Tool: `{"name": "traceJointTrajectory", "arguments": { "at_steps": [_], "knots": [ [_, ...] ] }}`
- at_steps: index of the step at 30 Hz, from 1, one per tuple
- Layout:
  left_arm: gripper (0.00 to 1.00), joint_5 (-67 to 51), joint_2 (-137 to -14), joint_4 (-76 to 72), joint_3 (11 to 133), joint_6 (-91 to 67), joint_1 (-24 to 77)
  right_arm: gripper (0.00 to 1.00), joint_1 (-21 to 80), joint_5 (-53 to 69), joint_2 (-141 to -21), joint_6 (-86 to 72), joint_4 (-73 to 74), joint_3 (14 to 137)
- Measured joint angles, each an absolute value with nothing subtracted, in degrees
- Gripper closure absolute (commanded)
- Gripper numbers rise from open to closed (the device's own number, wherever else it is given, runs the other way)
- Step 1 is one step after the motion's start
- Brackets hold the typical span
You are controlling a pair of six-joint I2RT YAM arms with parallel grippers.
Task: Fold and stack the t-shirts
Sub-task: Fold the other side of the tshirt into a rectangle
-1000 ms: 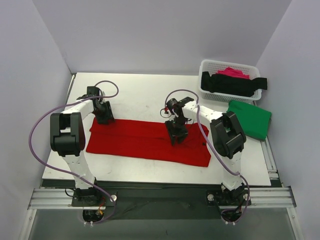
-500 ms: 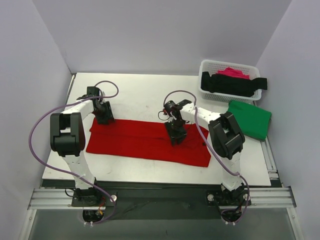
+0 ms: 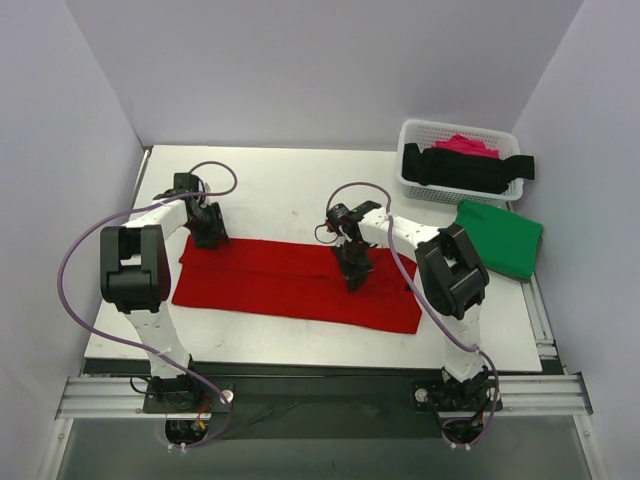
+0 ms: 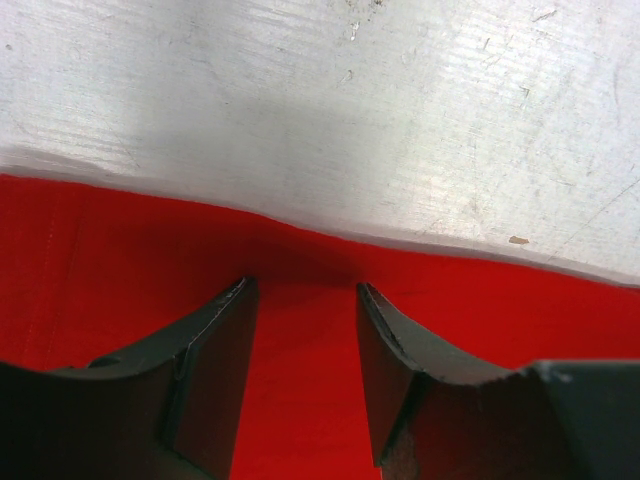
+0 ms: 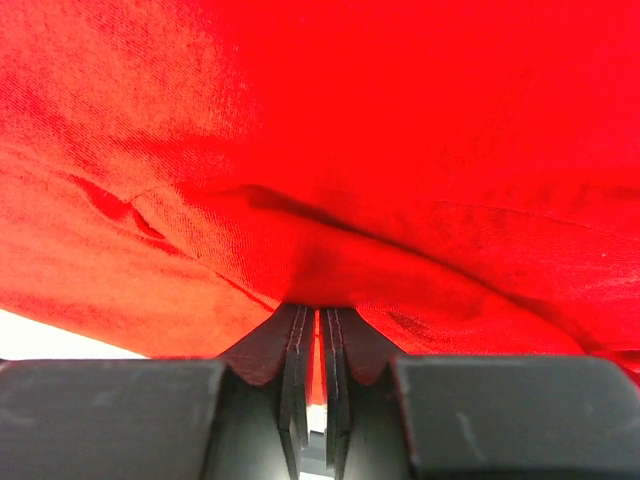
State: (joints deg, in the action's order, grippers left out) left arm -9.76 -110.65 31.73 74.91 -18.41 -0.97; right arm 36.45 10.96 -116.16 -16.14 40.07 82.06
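Top external: basket (image 3: 430, 124) holds black t-shirt (image 3: 465, 170) and pink t-shirt (image 3: 465, 144), green t-shirt (image 3: 500, 238) just beside it. Spread on table (image 3: 290, 185): red t-shirt (image 3: 270, 280); left gripper (image 4: 303, 290) parted at its far edge, right gripper (image 5: 316, 320) clamped on it.

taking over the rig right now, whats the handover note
Left gripper: open, fingers astride the far left edge of the red shirt.
Right gripper: shut on a pinch of the red shirt near its middle.
Red shirt lies in a long band across the table. Green shirt looks folded, beside the basket; black shirt and pink shirt are in it.
Left: fold red, black and pink, then stack.
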Motion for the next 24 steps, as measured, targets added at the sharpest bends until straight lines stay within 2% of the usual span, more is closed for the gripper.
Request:
{"name": "traceJointTrajectory", "arguments": {
  "at_steps": [7,17,24],
  "knots": [
    [0.46,-10.13,-110.63,31.40,74.70,-18.44,-1.15,0.97,35.83,15.49,-116.16,-15.99,43.51,84.64],
    [0.46,-10.39,-110.59,31.18,74.59,-18.44,-1.21,0.97,34.35,28.23,-116.36,-15.51,48.90,89.06],
    [0.46,-10.61,-110.56,30.94,74.50,-18.46,-1.21,0.95,34.04,35.20,-120.62,-15.03,51.27,91.20]
  ]
}}
